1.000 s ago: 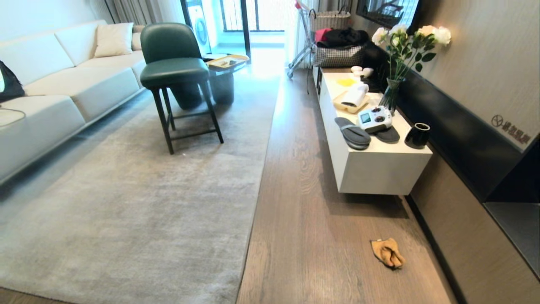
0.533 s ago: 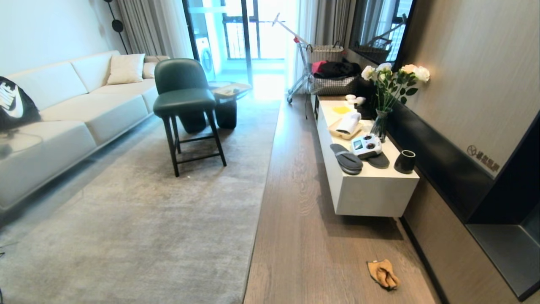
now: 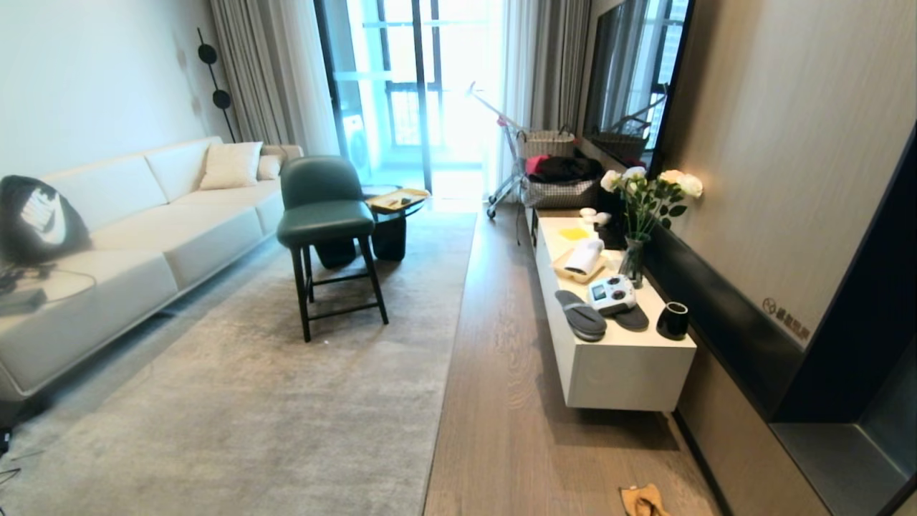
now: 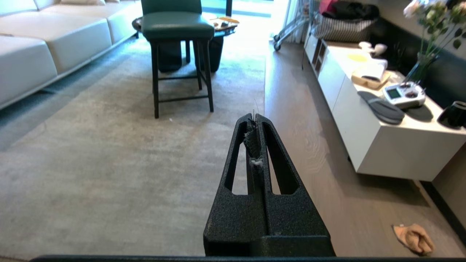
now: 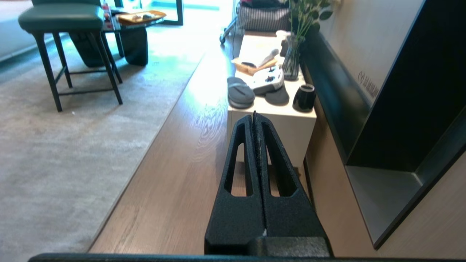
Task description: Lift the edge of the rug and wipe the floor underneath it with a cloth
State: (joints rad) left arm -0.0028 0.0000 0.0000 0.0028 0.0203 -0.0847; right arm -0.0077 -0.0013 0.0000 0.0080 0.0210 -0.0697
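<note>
Down on the floor (image 3: pixel 501 401), at the near edge of the head view, lies the cloth (image 3: pixel 643 500), a crumpled orange-tan rag on bare planks just in front of the white bench (image 3: pixel 623 373) that hangs on the right-hand wall. It is only partly inside that view. From the left wrist camera the cloth (image 4: pixel 413 238) sits low and well off to the side of the left claw (image 4: pixel 255 117), apart from it and touching nothing but wood. That claw has its two black fingers pressed together, with a bit of grey fluff caught between the tips, and it points out over the seam where rug meets planks. The right claw (image 5: pixel 253 115) is likewise pressed together with nothing in it, aimed along the floor toward the near end of the bench; the cloth does not show in its view. Neither arm appears in the head view.

The rug edge (image 3: pixel 448 373) runs straight away from the robot, flat on the floor, with the plank strip between it and the bench. A green stool (image 3: pixel 326 222) stands on the rug further back, beside a pale sofa (image 3: pixel 143 236). On the bench rest grey slippers (image 3: pixel 582 320), a white controller (image 3: pixel 611 294), a black cup (image 3: pixel 673 320) and a vase of white flowers (image 3: pixel 645 208).
</note>
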